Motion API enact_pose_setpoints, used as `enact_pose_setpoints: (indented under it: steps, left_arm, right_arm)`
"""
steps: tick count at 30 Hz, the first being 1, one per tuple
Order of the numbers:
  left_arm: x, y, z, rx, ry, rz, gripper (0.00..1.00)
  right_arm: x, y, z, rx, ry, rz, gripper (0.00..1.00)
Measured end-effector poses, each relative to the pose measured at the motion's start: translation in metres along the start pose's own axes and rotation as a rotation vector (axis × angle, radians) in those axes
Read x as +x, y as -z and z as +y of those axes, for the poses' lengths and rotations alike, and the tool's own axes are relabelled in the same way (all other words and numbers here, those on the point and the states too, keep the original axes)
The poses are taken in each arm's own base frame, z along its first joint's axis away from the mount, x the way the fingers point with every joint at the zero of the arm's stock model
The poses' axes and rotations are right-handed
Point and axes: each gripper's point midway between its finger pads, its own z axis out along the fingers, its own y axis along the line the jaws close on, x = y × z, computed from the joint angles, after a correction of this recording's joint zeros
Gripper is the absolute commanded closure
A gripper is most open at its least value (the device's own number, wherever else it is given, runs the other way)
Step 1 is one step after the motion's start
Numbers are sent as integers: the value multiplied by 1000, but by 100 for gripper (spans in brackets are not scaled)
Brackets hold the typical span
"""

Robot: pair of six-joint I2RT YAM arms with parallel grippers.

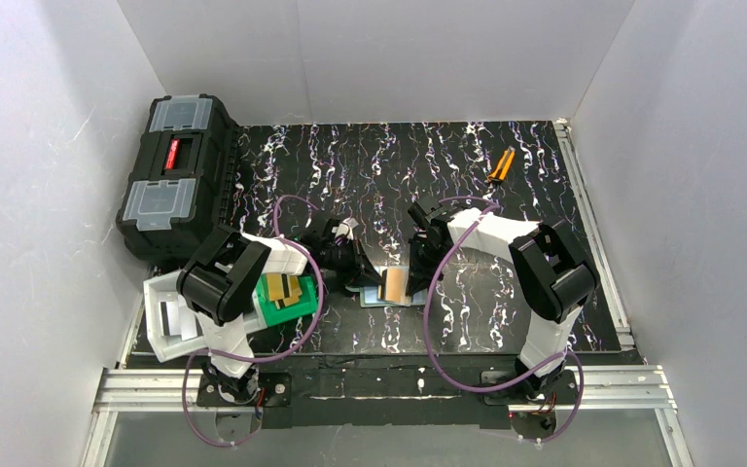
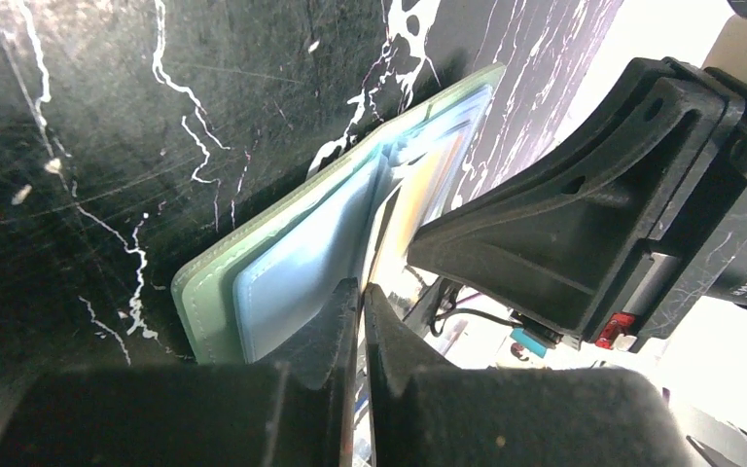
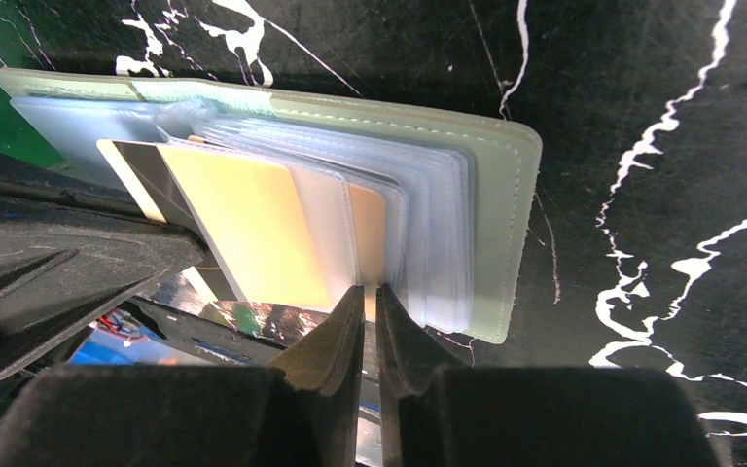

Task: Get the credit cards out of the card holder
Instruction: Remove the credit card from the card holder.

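Left tool (image 2: 360, 290) pinching credit card (image 3: 243, 219), open card holder (image 3: 501, 195), cards (image 1: 283, 288) in green bin (image 1: 274, 314)

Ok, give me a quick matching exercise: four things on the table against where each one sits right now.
Things:
1. black plastic toolbox
2. orange-handled tool
3. bright green plastic bin
4. grey-green card holder

Places:
A. far right of the black marbled mat
B. near left, gold cards inside
C. middle of the mat, lying open
D. far left corner

Pairs: 1-D, 2-A, 3-B, 4-C
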Motion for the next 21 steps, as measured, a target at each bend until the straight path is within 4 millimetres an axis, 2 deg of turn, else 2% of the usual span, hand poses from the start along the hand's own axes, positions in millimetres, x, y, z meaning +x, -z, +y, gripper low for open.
enact_pose_setpoints:
  steps: [8,13,21]
  left_arm:
    - [-4,10,1,-70,-19,-28,100]
    - [-8,35,-2,-150,-74,-86,100]
    - [-5,68,7,-280,-129,-151,100]
  right_arm:
    - [0,0,0,0,0,0,83]
    - [0,0,0,-1,0,0,83]
    - [0,1,2,-10,4,-6,75]
